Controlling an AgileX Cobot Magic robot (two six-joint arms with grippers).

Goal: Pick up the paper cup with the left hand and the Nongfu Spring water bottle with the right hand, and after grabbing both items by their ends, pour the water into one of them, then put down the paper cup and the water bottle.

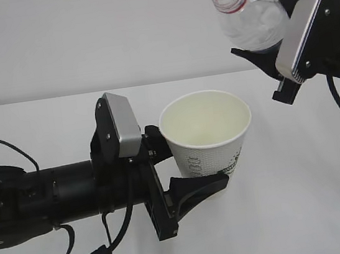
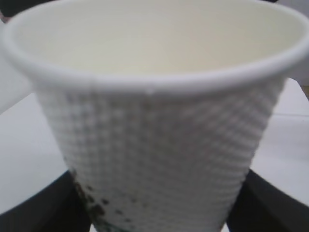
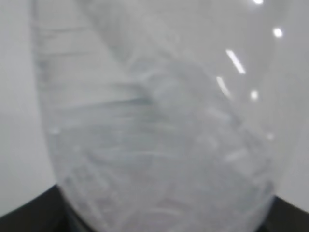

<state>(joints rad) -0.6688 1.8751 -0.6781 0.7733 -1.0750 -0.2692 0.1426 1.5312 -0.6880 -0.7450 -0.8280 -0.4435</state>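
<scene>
- My left hand (image 1: 184, 162): jaws pinching the paper cup (image 1: 209, 137) low on its wall; cup upright, lifted off the white counter (image 1: 304, 197).
- My right hand (image 1: 273, 51): jaws clamped on the Nongfu Spring water bottle (image 1: 246, 13), which sits above and right of the cup, open neck tilted up-left.
- Cup inside looks cream; I can't tell whether water is in it.

Left tool (image 1: 181, 166) low, right tool (image 1: 259, 40) raised, both gripping.
</scene>
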